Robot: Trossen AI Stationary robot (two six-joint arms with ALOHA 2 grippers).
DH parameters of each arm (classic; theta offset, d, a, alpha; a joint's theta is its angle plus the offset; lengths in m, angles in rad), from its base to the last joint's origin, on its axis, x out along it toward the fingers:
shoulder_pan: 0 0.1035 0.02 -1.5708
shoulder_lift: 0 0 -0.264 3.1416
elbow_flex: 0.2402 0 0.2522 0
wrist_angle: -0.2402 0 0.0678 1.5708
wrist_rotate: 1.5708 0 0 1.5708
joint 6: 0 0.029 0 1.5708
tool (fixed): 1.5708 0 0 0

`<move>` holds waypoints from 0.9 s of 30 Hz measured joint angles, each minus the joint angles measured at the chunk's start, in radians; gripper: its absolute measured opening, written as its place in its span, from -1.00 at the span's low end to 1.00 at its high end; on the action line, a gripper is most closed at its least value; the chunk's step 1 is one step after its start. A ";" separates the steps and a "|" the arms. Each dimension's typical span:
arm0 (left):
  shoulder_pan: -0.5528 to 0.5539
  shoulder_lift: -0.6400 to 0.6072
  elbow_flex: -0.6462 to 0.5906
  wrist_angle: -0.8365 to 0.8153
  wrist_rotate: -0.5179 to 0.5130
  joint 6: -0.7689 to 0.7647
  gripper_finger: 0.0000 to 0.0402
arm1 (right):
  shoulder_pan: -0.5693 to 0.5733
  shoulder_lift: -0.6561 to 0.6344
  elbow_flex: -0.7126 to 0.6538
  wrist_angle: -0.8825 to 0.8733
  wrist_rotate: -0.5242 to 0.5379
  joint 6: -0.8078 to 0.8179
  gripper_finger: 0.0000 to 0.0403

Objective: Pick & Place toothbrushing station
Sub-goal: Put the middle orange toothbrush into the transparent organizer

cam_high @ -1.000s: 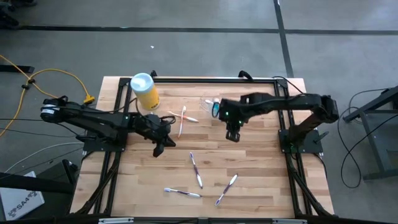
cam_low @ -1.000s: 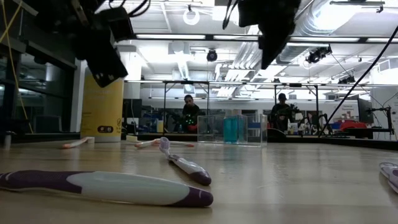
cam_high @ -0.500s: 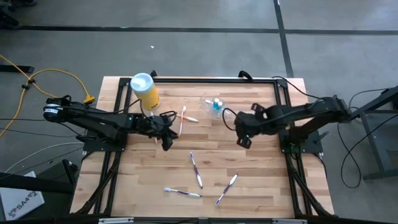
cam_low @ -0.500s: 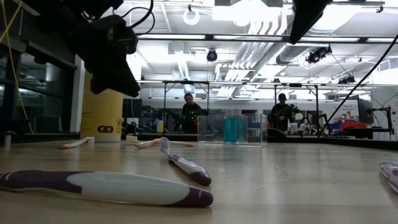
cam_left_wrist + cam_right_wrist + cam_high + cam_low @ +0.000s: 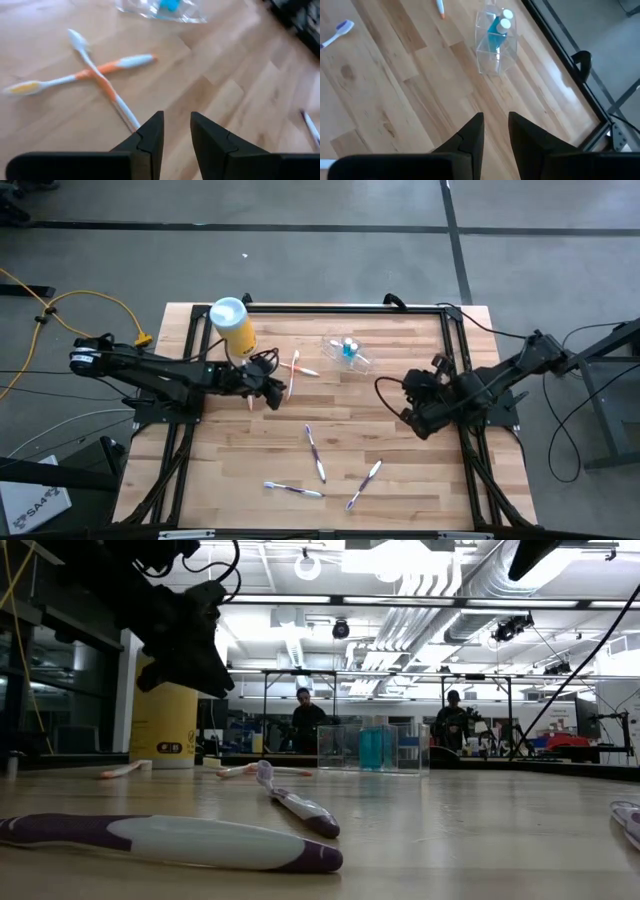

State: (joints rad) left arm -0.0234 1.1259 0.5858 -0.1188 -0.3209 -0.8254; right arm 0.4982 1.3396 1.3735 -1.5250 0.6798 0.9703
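Observation:
The toothbrushing station [image 5: 348, 350] is a small clear holder with blue pieces inside. It rests on the table at the far middle and also shows in the low view [image 5: 372, 747] and both wrist views [image 5: 160, 7] [image 5: 496, 42]. My left gripper [image 5: 275, 388] [image 5: 176, 132] hovers left of centre, open and empty, beside two crossed orange toothbrushes [image 5: 95, 75]. My right gripper [image 5: 418, 423] [image 5: 495, 127] is open and empty. It hangs high over the table's right side, well off the station.
A yellow canister with a pale blue lid [image 5: 233, 325] stands at the far left. Three purple toothbrushes [image 5: 315, 452] [image 5: 293, 490] [image 5: 363, 483] lie in the near middle. A black frame [image 5: 300, 307] runs round the table. People stand in the room behind [image 5: 303, 720].
My right gripper has swung away from the station toward the table's right edge, rising out of the low view and turning as it went. My left gripper has rolled about its own axis and edged toward the orange toothbrushes. The station has stayed in place.

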 joint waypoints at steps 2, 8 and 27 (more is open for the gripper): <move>0.015 0.006 0.000 0.004 -0.011 -0.011 -0.54 | 0.015 0.000 0.000 -0.008 0.000 0.020 -0.60; 0.056 0.112 0.008 0.117 0.019 -0.004 -0.54 | 0.066 0.000 0.000 -0.029 0.002 0.065 -0.60; 0.138 0.282 0.150 -0.020 0.009 -0.134 -0.54 | 0.211 0.000 0.000 -0.046 -0.009 0.158 -0.60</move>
State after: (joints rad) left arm 0.1150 1.4083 0.7359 -0.1392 -0.3114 -0.9596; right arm 0.7088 1.3399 1.3735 -1.5711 0.6712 1.1287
